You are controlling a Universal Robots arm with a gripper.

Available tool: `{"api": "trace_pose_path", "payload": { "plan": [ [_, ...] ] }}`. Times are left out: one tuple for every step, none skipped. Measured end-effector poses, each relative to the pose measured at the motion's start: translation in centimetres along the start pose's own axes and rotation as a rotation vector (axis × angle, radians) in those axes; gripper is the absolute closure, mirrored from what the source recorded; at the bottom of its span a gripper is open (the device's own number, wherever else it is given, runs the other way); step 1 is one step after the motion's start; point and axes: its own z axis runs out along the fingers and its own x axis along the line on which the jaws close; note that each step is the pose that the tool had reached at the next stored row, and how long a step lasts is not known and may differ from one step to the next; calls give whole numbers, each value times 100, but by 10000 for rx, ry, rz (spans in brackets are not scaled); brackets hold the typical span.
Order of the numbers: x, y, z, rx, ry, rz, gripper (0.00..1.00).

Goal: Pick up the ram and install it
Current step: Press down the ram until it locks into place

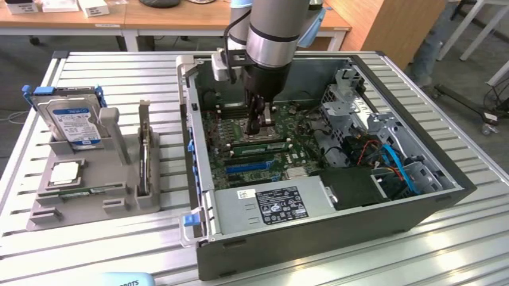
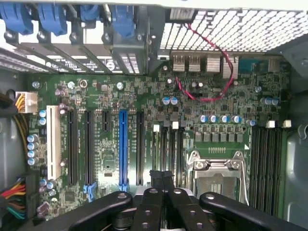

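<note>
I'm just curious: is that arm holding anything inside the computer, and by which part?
Nothing seems held: the gripper is shut, its fingers pressed together with nothing between them, just above the motherboard.

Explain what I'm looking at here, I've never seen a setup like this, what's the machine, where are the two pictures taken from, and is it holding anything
The grey and silver column is a robot arm with a gripper at its tip. One picture comes from a camera standing off to the side; the other from a camera on the arm's wrist, looking down past the black fingers.

On the ribbed metal table sits an open computer case, its green main board exposed. The arm reaches down into it, close to the board beside the empty processor socket.

Toward the exterior view's left stands a grey parts holder with a hard drive, a square processor chip and a thin green memory stick lying in it.

The fingers are shut; I cannot tell that they hold anything.
</note>
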Motion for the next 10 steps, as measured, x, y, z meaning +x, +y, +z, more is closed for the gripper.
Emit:
{"api": "trace_pose_path", "payload": {
  "plan": [
    [0, -20, 0, 0, 1, 0, 90],
    [0, -42, -1, 0, 0, 1, 90],
    [-1, -65, -1, 0, 1, 1, 90],
    [-1, -89, -1, 0, 0, 0, 90],
    [-1, -113, -1, 1, 0, -1, 90],
    [-1, -139, -1, 1, 0, -1, 90],
    [-1, -162, -2, 0, 1, 0, 90],
    [-2, -184, -2, 1, 0, 1, 90],
    [-2, -206, -2, 1, 0, 0, 90],
    [-2, -228, -3, 0, 0, 1, 90]
  ]
}}
